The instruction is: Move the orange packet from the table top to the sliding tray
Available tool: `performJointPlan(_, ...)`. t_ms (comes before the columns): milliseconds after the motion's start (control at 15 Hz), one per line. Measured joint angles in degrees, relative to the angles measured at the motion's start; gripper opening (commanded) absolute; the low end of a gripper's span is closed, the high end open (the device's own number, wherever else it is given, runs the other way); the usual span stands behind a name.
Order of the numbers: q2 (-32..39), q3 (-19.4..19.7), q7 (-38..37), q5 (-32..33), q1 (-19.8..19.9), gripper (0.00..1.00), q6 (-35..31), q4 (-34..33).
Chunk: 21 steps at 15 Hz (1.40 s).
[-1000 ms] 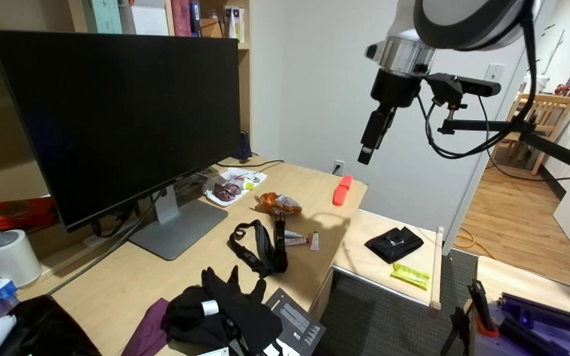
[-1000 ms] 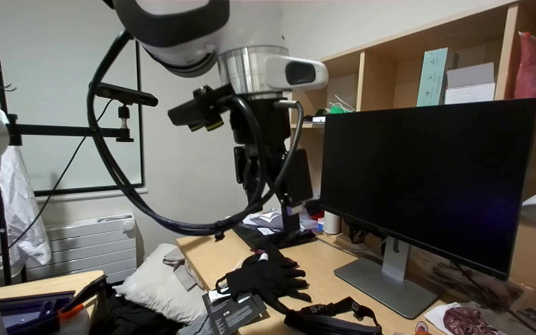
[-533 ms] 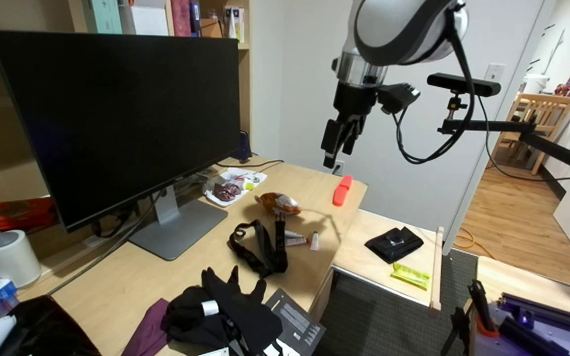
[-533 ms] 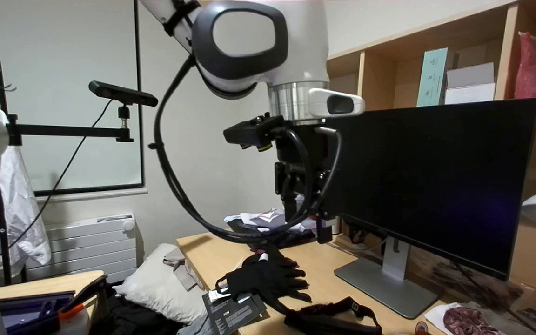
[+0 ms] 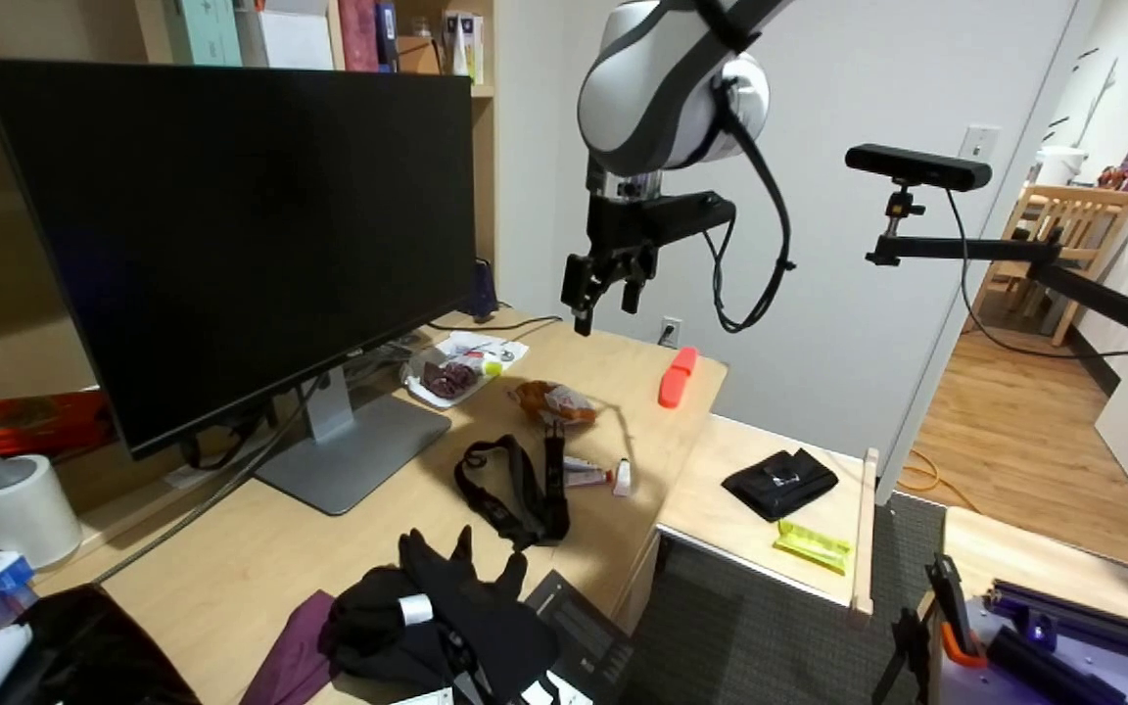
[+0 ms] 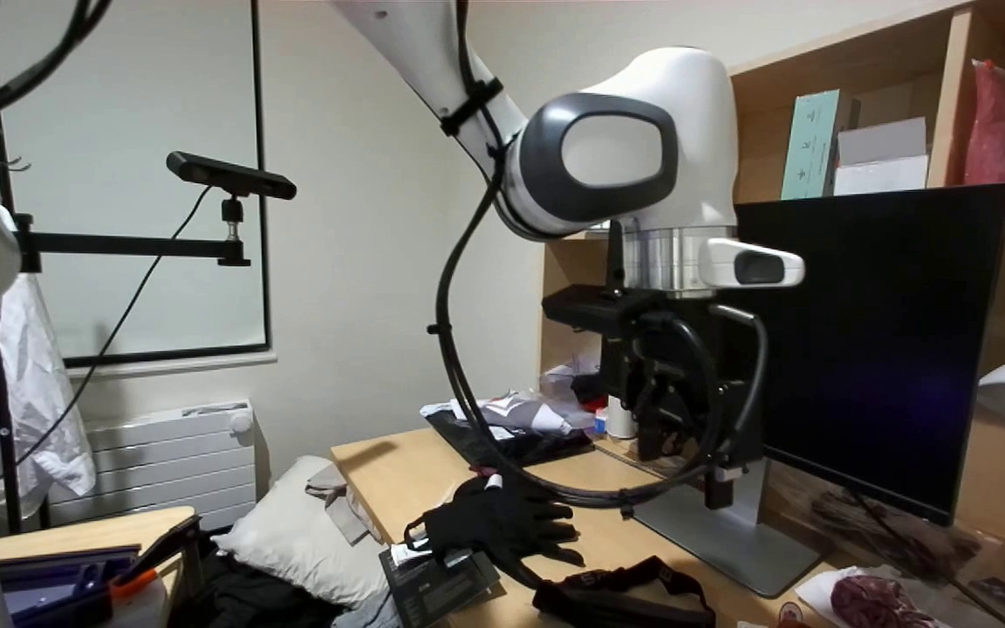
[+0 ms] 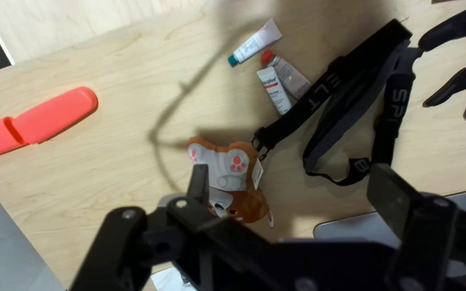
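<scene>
The orange packet lies on the light-wood table top, past the black strap. In the wrist view the packet shows as a soft orange-and-white dog-shaped thing with pink paw prints. My gripper is open and empty, in the air above the table, apart from the packet. In the wrist view the fingers are wide apart; the left one covers part of the packet. The gripper also shows in front of the monitor. The sliding tray is the lower pale board beyond the table edge.
A black strap touches or nearly touches the packet. Small tubes and a salmon-red case lie nearby. The monitor stands beside the arm. The tray bears a black pouch and a yellow-green packet.
The arm has swung over the table toward the monitor, leftward in one exterior picture and rightward and lower in another. The gripper has turned, so both fingers now show apart. The packet has not moved.
</scene>
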State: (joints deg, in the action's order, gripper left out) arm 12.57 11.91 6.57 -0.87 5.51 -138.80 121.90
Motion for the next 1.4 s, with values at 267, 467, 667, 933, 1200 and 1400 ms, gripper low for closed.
performJointPlan(267,8.9,-1.2,-0.1,-1.8,2.6,1.00,2.3,-9.3)
performJointPlan(467,14.5,-2.9,0.5,-4.7,5.8,1.00,6.1,-15.9)
performJointPlan(667,20.1,-4.6,2.2,-6.9,9.3,1.00,12.5,-22.9)
performJointPlan(933,26.8,-5.4,6.4,-6.8,12.1,1.00,18.2,-31.1)
performJointPlan(1200,29.9,-5.4,7.2,-6.6,12.4,1.00,20.0,-34.6)
performJointPlan(1400,29.7,-5.9,9.4,-6.6,12.6,1.00,19.8,-34.1)
